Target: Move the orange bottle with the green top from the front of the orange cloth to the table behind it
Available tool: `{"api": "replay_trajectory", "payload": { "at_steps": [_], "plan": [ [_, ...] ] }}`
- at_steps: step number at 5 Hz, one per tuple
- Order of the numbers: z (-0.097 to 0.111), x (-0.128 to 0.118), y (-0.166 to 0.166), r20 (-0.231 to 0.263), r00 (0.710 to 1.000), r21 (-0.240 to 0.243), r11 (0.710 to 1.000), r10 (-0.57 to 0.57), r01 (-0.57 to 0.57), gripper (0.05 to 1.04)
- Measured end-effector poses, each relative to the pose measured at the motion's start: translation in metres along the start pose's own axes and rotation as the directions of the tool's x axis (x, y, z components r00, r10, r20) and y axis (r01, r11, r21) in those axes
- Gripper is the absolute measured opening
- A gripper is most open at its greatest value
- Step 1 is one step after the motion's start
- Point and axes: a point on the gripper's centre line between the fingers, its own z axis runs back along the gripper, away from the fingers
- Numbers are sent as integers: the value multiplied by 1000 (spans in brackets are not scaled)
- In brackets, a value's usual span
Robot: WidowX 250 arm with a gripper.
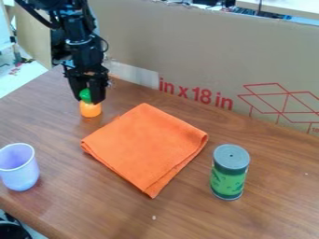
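The gripper (89, 94) is holding the green-topped orange object (90, 109), its jaws standing slightly apart around the green top, near the orange cloth (146, 144). A lilac cup (20, 172) is standing near the bench (81, 205) edge, a green-labelled canister (228, 179) right of the cloth; red print is marking the cardboard (187, 46).

The gripper (88, 99) is black; the small rounded object (90, 110) is orange below, bright green on top. The folded cloth (146, 144) is plain orange, the cup (20, 170) pale lavender. The canister (228, 179) has a grey-green lid and a green label patterned darker. Brown wood grain streaks the table (181, 217); red lettering and line drawings mark the tan cardboard (187, 51).
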Motion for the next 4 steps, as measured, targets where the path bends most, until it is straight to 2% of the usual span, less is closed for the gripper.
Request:
{"api": "replay_trajectory", "payload": {
  "at_steps": [1,2,3,4],
  "plan": [
    [-4,1,-1,10,1000,-8,1000,17,-17,971],
    [7,-4,0,58,997,-10,999,51,-51,1005],
    [49,-15,3,179,977,23,992,117,-123,1001],
    [55,-48,-6,95,988,33,991,125,-129,1001]
  ]
}}
